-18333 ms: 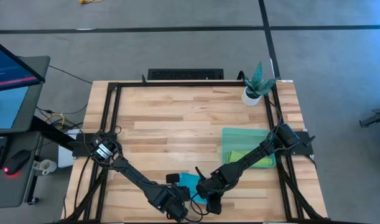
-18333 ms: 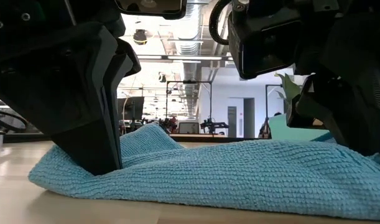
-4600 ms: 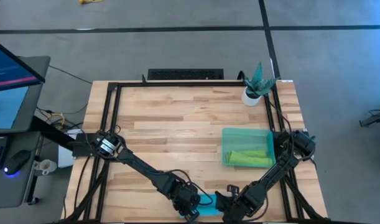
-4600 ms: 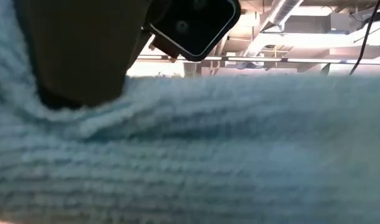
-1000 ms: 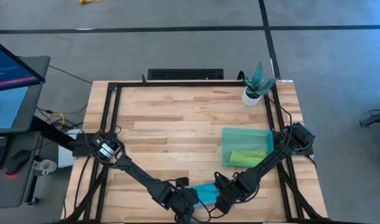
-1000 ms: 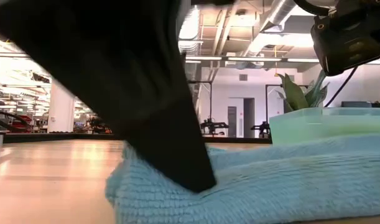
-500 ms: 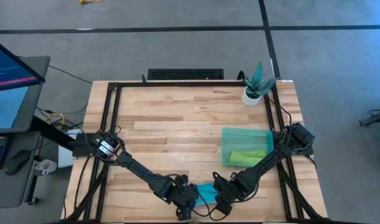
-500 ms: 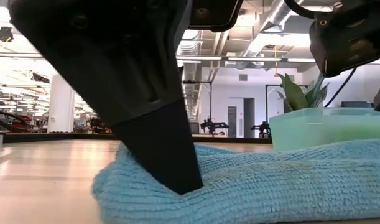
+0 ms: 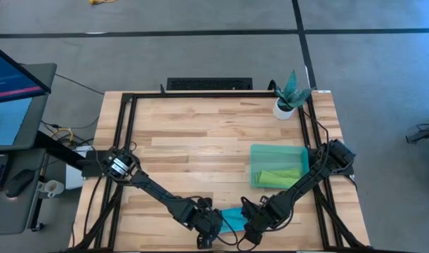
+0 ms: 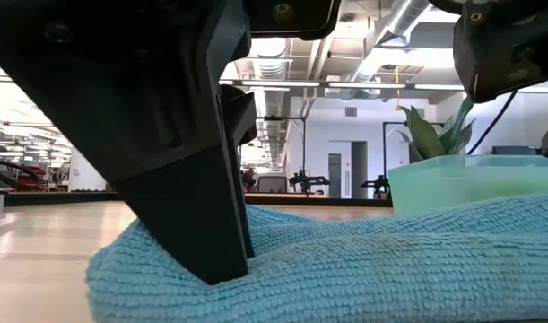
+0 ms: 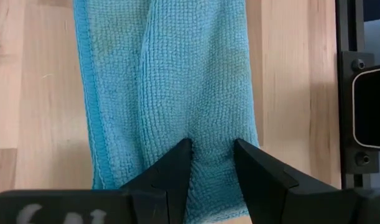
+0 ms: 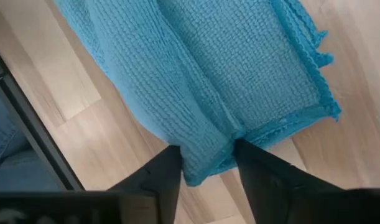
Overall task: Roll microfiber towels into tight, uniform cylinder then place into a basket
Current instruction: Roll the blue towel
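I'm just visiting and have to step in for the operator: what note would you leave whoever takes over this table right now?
Left end effector: fingers down on one end of the blue towel, a fold of cloth between them.
Right end effector: fingers astride the towel's other end; grip unclear.
The blue towel lies loosely folded, not a tight cylinder, at the table's near edge.
The green towel already lies in the basket on the right.
Left to do: roll the blue towel tight and put it in the basket.
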Motion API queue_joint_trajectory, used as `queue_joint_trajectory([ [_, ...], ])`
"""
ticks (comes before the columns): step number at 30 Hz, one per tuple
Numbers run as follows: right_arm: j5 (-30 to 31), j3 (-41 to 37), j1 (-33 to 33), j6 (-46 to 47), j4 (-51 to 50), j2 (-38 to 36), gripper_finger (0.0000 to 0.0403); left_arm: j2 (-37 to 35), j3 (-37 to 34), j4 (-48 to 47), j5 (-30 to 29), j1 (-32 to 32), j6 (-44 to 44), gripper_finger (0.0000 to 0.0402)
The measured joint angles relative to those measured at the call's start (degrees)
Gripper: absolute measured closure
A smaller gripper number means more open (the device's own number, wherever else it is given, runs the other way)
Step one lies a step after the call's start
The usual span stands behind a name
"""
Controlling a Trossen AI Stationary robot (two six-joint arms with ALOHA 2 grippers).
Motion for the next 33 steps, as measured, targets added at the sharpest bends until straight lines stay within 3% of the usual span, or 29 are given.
queue_joint_trajectory([
  [9,4.86,1.10,2.20,-2.85,-4.73,-3.10,0.0220,-0.09,-0.02,-1.01,0.53,0.41,-0.22,0.0279],
  [13,10.52,1.21,4.20,-1.52,-13.18,-7.30,0.0229,-0.09,-0.02,-0.98,0.63,0.61,-0.28,0.0279],
  [18,27.30,1.25,10.87,-7.22,-12.49,-12.59,0.0235,-0.09,-0.02,-0.94,0.57,0.85,-0.31,0.0279],
  [23,46.22,1.29,18.53,-18.52,-3.87,-10.62,0.0238,-0.09,-0.02,-0.96,0.65,0.87,-0.24,0.0279],
  [25,48.25,1.29,19.67,-21.74,-0.96,-8.51,0.0238,-0.09,-0.02,-0.94,1.31,0.94,-0.22,0.0279],
  [33,46.63,1.29,18.45,-39.14,9.38,-1.74,0.0228,-0.11,-0.02,-0.93,1.42,0.94,-0.49,0.0279],
])
